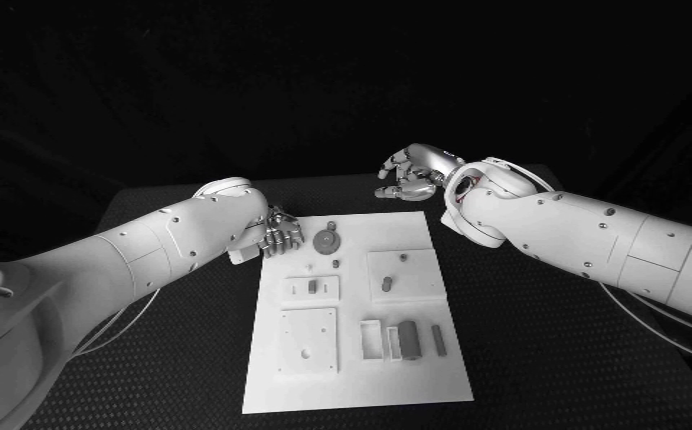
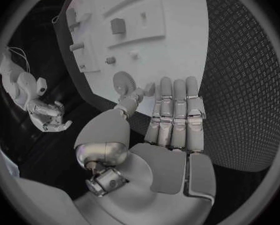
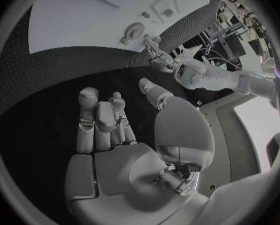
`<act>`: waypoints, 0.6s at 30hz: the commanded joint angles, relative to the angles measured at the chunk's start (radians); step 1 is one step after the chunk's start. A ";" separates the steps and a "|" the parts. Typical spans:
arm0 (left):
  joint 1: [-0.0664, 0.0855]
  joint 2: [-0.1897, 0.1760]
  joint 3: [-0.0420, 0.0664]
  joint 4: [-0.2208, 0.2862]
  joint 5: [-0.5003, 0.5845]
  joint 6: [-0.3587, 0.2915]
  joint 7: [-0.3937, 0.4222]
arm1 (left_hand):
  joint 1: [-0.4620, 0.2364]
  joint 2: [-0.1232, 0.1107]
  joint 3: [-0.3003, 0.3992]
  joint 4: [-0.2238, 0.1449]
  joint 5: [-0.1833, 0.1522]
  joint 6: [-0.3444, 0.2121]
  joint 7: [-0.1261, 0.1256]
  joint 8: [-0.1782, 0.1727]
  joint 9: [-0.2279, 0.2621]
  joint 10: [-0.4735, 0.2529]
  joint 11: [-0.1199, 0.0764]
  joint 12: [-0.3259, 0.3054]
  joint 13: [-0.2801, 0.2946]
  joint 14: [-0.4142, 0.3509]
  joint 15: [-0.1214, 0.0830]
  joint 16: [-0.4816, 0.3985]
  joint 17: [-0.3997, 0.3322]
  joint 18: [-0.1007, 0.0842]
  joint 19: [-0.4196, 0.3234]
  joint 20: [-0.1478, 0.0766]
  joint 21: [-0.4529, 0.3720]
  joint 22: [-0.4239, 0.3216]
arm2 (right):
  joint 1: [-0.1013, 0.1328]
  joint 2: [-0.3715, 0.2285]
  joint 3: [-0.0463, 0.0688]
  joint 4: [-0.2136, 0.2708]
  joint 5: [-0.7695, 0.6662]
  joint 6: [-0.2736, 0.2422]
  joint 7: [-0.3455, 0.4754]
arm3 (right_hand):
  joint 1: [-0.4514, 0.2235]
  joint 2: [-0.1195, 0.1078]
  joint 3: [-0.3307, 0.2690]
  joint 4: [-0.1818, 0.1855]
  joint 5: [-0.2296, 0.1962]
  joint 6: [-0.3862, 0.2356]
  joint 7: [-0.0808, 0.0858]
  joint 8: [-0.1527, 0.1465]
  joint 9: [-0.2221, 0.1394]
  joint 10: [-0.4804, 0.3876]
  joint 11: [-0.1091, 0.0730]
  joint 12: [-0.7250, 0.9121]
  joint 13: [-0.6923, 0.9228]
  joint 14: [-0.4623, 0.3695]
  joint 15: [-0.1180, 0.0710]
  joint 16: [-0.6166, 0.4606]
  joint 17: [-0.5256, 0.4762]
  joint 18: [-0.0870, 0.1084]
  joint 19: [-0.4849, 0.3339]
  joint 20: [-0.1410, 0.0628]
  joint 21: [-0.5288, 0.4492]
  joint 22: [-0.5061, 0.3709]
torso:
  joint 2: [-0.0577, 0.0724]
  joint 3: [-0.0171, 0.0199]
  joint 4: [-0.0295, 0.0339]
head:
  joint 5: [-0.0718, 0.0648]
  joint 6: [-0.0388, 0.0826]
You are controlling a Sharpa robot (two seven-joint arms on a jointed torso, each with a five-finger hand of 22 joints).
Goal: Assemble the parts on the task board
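The small round grey toothed gear (image 1: 327, 241) lies on the flat white task board (image 1: 418, 360), near its far left corner. The silver left hand (image 1: 278, 233) rests just beside the gear, fingers straight and apart, holding nothing; it should probably pinch the gear's rim squarely. The silver right hand (image 1: 411, 175), beyond the gear past the board's far edge, has its fingers curled in on nothing.

Table (image 1: 548, 350) — black, with a fine dimpled or woven surface texture, seen clearly in the left wrist view (image 2: 246, 85) and again in the right wrist view (image 3: 27, 110). Its far edge runs behind the working area in the head view; its surface extends on both sides of the white plate. Thin cables (image 1: 130, 312) hang in loops near the left side of the table, with similar cables (image 1: 642, 322) at the right. Backdrop (image 1: 346, 50) — uniformly dark behind the table, no detail discernible.
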 commanded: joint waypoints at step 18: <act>-0.001 -0.006 0.000 0.001 0.022 -0.009 0.022 | 0.090 0.025 0.041 -0.002 -0.004 0.026 -0.008 0.017 -0.003 0.028 -0.007 0.017 -0.009 0.024 -0.008 0.026 -0.017 0.006 0.027 -0.006 0.001 0.014 | 0.000 0.001 0.001 -0.001 -0.001 0.009 0.006 | 0.001 -0.003 0.001 0.006 0.000 -0.011 0.017 -0.004 -0.001 -0.002 0.003 0.004 -0.002 -0.006 0.002 0.000 0.001 0.053 0.000 -0.005 -0.004 0.015 | -0.001 0.0012 -0.0001 | 0.000 -0.002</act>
